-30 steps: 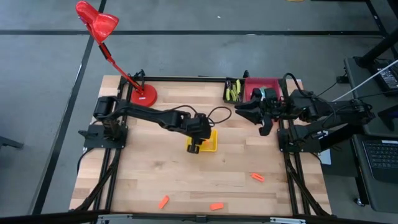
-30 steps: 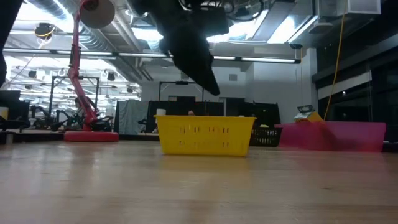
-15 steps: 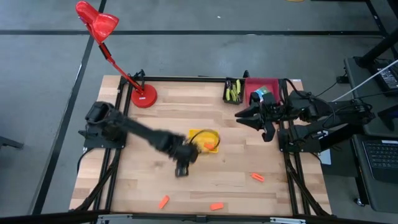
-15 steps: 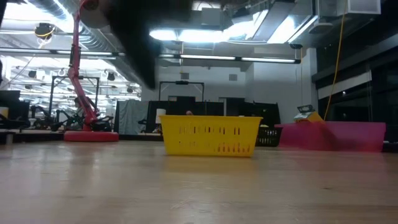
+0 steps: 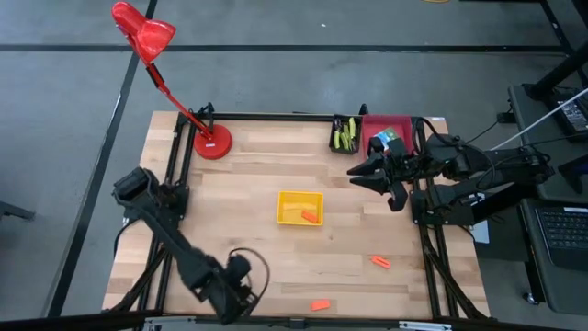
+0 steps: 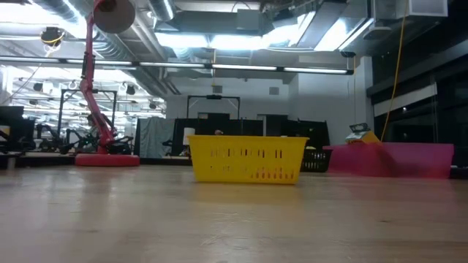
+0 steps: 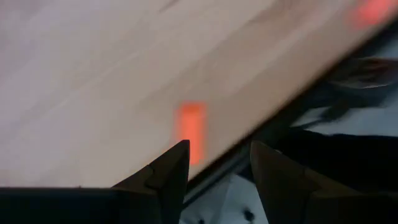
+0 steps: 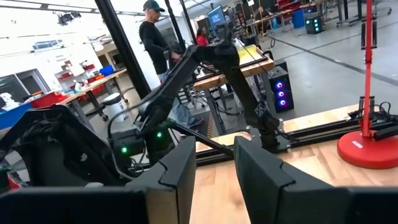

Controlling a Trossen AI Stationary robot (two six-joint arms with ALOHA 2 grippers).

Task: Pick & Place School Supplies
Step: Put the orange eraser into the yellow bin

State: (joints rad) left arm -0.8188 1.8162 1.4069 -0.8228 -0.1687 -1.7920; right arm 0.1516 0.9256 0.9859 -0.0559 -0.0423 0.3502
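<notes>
My left gripper (image 5: 236, 294) hovers open over the table's near edge. In the left wrist view its fingers (image 7: 217, 168) stand just short of a tiny orange piece (image 7: 189, 124) lying flat on the wood; the arm hides that piece in the high view. Two more orange pieces (image 5: 379, 262) (image 5: 320, 304) lie on the table, and a third (image 5: 310, 216) sits in the yellow bin (image 5: 287, 200). My right gripper (image 5: 355, 172) waits open beside the red tray (image 5: 401, 122), which holds a printed box (image 5: 387, 138). Yellow-green tools (image 5: 345, 138) lie in the black tray.
The red desk lamp's base (image 5: 212, 142) stands at the far left corner, its head leaning out past the table. The black tray (image 5: 335, 133) and red tray sit at the far right. The yellow bin (image 6: 245, 159) shows mid-table in the low view. Bare wood lies between the bin and the near edge.
My left arm has swung fast from above the yellow bin toward the table's near edge and a little left, keeping its height over the orange piece there. With the arm gone, the bin and the orange piece inside it show.
</notes>
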